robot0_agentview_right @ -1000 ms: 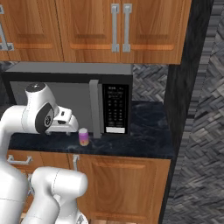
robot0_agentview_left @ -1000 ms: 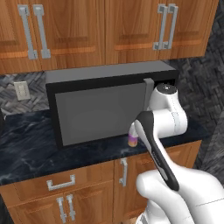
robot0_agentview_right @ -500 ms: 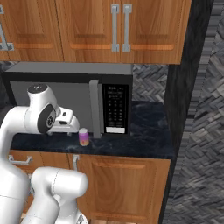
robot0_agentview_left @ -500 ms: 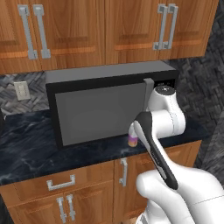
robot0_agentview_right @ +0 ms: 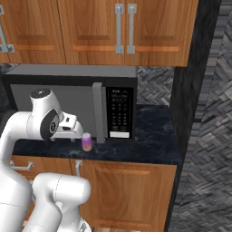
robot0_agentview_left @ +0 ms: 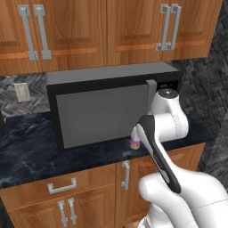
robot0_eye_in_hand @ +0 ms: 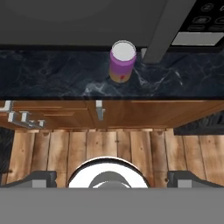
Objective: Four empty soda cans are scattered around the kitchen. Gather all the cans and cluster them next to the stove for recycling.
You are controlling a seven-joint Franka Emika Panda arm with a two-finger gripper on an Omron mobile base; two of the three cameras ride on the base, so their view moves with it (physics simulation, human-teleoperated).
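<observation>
A pale purple soda can [robot0_eye_in_hand: 122,61] with a silver top is standing upright on the black marbled countertop [robot0_eye_in_hand: 57,76], just in front of the black-and-grey microwave [robot0_agentview_left: 104,109] and close to the counter's front edge; in the hand view it is sitting at about twelve o'clock from the picture's middle, with the microwave's vertical door handle [robot0_eye_in_hand: 161,30] just beside it at two o'clock and the keypad panel [robot0_agentview_right: 120,113] further out toward the same side; the gripper [robot0_eye_in_hand: 111,178] is hanging out over the wood plank floor [robot0_eye_in_hand: 113,148], well apart from the can and touching nothing, its two dark fingertips [robot0_eye_in_hand: 39,178] spread wide at the bottom corners of that view with nothing between them; in the right base view the white hand [robot0_agentview_right: 68,129] is reaching from nine o'clock toward the can [robot0_agentview_right: 86,142], which is standing near it at about four o'clock of the hand, just left of the door handle's foot; in the left base view the arm's forearm is crossing in front of the can [robot0_agentview_left: 134,143], leaving a purple sliver showing at the microwave's lower right corner; orange-brown wooden upper cabinets [robot0_agentview_right: 113,31] with silver bar handles are hanging above the microwave, matching base cabinets [robot0_agentview_right: 127,195] are sitting under the counter, and a grey herringbone tiled wall [robot0_agentview_right: 154,90] is showing behind, with a pale wall outlet [robot0_agentview_left: 21,92] at nine o'clock of the microwave in the left base view
</observation>
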